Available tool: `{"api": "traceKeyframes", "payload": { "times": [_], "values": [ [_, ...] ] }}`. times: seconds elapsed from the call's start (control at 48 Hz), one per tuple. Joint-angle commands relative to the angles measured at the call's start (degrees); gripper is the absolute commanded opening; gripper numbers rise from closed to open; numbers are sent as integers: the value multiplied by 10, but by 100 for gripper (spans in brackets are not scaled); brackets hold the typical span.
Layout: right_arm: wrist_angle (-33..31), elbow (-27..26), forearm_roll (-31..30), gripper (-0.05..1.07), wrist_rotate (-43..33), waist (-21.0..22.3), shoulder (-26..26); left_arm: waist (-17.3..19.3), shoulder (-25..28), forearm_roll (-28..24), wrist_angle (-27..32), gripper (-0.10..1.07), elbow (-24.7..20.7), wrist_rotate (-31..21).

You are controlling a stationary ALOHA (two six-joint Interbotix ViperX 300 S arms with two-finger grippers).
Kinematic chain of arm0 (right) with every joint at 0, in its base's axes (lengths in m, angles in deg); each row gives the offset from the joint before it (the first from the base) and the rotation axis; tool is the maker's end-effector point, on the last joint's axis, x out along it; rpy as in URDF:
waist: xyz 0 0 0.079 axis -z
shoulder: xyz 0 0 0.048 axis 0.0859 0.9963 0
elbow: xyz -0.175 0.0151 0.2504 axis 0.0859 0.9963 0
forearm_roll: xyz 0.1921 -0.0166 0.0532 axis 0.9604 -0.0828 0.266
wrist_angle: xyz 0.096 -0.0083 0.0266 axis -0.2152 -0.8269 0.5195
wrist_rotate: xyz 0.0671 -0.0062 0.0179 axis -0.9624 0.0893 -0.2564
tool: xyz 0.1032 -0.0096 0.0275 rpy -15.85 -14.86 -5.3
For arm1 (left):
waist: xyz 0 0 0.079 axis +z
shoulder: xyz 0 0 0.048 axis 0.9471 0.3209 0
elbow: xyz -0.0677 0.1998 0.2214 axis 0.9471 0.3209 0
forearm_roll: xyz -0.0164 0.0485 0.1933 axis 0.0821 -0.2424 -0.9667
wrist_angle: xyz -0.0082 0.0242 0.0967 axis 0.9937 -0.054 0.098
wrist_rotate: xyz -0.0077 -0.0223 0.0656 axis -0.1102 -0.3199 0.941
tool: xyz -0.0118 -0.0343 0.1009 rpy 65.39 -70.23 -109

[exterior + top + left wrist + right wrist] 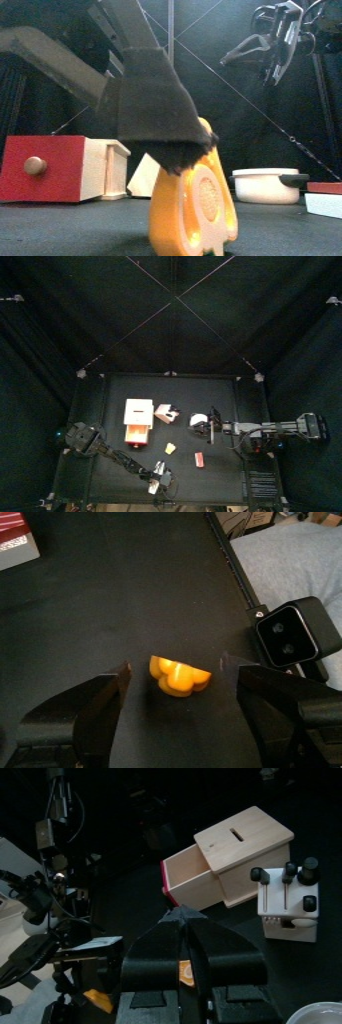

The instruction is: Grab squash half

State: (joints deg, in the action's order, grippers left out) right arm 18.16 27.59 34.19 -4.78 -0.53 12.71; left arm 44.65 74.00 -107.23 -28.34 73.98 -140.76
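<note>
Overhead top view, table-level front, two wrist views

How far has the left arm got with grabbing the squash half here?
Done: the left gripper is open and lined up, with the orange squash half lying on the table between its fingers. In hand: the approach from above. Left: closing on it and lifting. The right gripper rests raised off to the side.
</note>
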Motion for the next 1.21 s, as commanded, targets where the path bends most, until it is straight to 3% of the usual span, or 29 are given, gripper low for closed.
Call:
{"api": "traceKeyframes", "payload": {
  "times": [0.0, 0.417, 0.833, 1.188],
  "values": [
    [4, -5, 1, 26, 2, 0, -4, 3, -3, -1, 0, 102, -19, 1],
    [3, -6, 1, 26, 2, 2, -4, 6, 4, -4, 0, 100, -18, 2],
    [2, -4, 1, 26, 2, 4, -4, 6, 7, -1, 1, 85, -10, 1],
    [2, -4, 2, 26, 2, 6, -4, 7, 8, 6, 22, 79, -9, 1]
  ]
}}
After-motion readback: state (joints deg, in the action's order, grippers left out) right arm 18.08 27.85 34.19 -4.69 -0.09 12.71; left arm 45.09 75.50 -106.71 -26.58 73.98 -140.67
